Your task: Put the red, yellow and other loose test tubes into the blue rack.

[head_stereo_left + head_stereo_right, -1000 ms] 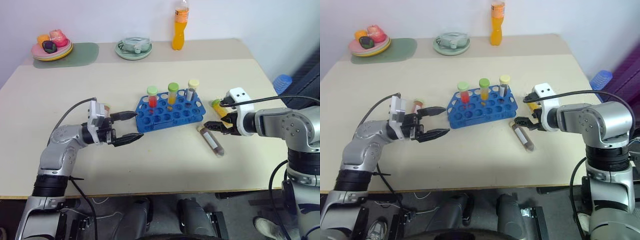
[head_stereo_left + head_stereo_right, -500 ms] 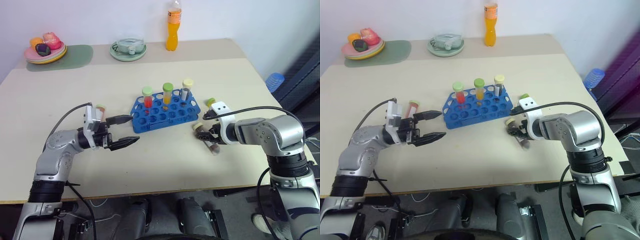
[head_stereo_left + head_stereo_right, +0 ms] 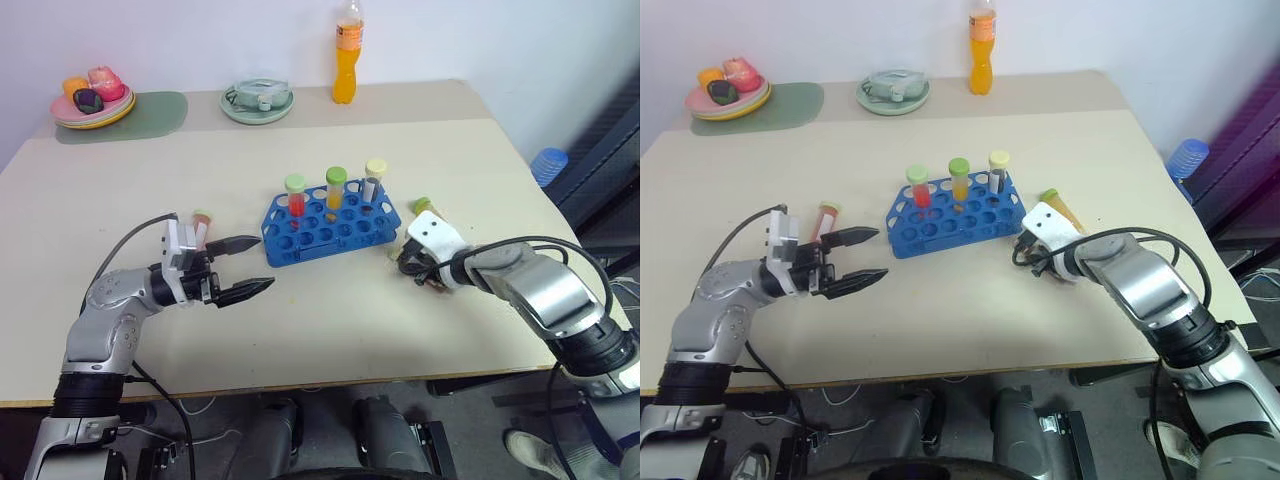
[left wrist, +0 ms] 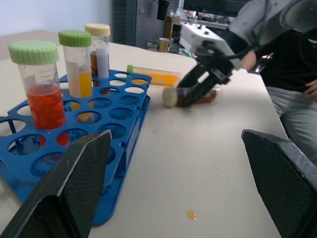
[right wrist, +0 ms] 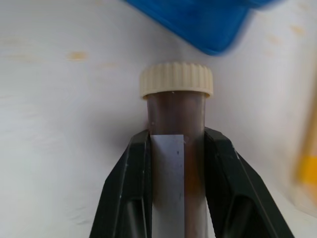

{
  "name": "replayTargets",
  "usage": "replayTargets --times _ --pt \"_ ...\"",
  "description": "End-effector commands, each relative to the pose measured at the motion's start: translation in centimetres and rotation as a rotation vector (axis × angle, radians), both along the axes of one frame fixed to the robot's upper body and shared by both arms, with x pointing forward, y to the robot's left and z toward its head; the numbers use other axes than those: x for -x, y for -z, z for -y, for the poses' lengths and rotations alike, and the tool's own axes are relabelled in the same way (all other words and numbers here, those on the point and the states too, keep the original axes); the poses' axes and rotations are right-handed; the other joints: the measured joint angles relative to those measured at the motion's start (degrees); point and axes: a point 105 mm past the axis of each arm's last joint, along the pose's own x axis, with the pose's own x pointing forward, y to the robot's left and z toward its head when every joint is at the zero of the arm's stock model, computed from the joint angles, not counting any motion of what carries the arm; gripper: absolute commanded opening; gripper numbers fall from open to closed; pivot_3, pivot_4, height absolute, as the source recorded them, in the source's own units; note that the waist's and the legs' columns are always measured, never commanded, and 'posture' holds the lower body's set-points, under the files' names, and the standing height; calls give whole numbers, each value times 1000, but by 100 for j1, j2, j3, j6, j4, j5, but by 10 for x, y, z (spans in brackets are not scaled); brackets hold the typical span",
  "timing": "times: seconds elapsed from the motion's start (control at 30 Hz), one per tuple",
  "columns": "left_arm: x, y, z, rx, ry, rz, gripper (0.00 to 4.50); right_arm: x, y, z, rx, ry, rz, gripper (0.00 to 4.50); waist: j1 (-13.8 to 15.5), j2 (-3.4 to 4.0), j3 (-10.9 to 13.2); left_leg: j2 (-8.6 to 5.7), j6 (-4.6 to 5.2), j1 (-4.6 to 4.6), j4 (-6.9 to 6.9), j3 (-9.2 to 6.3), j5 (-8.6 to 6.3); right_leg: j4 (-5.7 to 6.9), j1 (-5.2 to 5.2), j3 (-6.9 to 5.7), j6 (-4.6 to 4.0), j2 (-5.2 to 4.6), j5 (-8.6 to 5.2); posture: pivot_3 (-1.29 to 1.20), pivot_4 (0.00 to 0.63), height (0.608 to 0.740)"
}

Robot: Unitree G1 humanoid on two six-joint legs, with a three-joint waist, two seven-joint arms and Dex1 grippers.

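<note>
Beige table [image 3: 330, 330], white wall behind. The right gripper [image 5: 176, 148] is pinching the brown tube [image 5: 177, 106] just below its cream cap, lying on the table just right of the blue rack [image 3: 335, 230]. It's probably light, stiff and slick, so gripping near the cap seems smart. A yellow tube [image 3: 1058, 206] lies just beside. The left gripper [image 3: 248, 268] hangs spread wide, left of the rack.

Right gripper [image 5: 176, 148] — now clamped on brown tube [image 5: 176, 114].
</note>
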Motion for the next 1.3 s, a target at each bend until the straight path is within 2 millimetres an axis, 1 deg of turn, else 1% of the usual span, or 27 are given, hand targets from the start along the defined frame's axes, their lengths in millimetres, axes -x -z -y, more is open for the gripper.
replayTargets --times 0.03,0.07,0.1,0.2,0.23,0.27,0.33,0.37,0.47,0.57,0.63,0.83,1.03,1.17,1.3 --pt "-1 -11 -5 9 -19 54 4346 23 -55 -41 -281 -287 161 781 -2 1 1 1 0 -1 -6 0 0 0 -3 0 0 1 0 0 150 740" --pt "-1 -11 -5 11 -22 56 4346 26 -63 -45 -330 -324 197 781 3 1 2 2 0 -1 -8 0 0 1 -6 0 0 2 0 0 150 740" --pt "-2 -11 -5 16 -27 59 4346 25 -71 -49 -387 -334 254 781 9 0 2 2 0 -1 -8 0 0 1 -5 -1 0 2 0 0 150 740" --pt "-5 -13 -4 24 -36 71 4346 13 -95 -55 -574 -327 429 781 16 -1 2 0 0 -1 -2 -1 0 0 0 -2 0 1 0 0 150 740" --pt "-5 -14 -4 25 -38 73 4346 5 -101 -55 -621 -295 466 781 16 1 3 1 0 0 1 -1 0 0 2 -3 0 2 0 0 150 740" --pt "-6 -15 -4 32 -42 75 4346 -1 -103 -54 -647 -272 486 781 14 1 3 0 0 0 1 0 0 1 2 -2 1 1 0 0 150 740" --pt "-7 -16 -4 40 -50 78 4346 -19 -112 -49 -751 -189 568 781 10 1 3 -1 -1 0 1 0 0 2 -3 -3 0 2 0 0 150 740" --pt "-8 -17 -4 45 -53 80 4346 -30 -114 -44 -774 -131 634 781 14 2 4 -1 -2 0 1 -1 1 3 -7 -3 0 2 0 0 150 740" --pt "-9 -18 -4 53 -60 81 4346 -49 -115 -33 -809 2 770 781 15 2 3 -2 -3 0 -3 0 2 5 -25 -10 0 3 0 0 150 740" --pt "-9 -20 -4 56 -67 84 4346 -64 -109 -23 -844 151 890 781 -1 3 4 -3 -6 0 -8 4 3 9 -30 -10 0 3 0 0 150 740" --pt "-9 -21 -5 60 -76 87 4346 -65 -105 -22 -886 203 926 781 -10 4 4 -2 -11 0 -9 4 7 15 -31 -10 0 5 0 0 150 740" --pt "-11 -25 -8 76 -97 92 4346 -59 -84 -33 -881 197 944 781 -27 8 6 -2 -19 1 -10 4 11 23 -34 -10 0 7 0 0 150 740" --pt "-14 -26 -8 90 -117 95 4346 -60 -67 -41 -887 209 919 781 -29 9 7 -2 -17 2 -10 4 10 25 -36 -11 -1 9 0 0 150 740" --pt "-14 -26 -6 96 -125 96 4346 -66 -56 -39 -889 256 904 781 -30 9 7 -2 -19 2 -9 4 11 25 -36 -11 -1 9 0 0 150 740" --pt "-14 -32 0 102 -129 102 4346 -72 -44 -32 -874 305 897 781 -29 9 7 -2 -18 4 -9 4 11 26 -35 -11 -1 9 0 0 150 740"
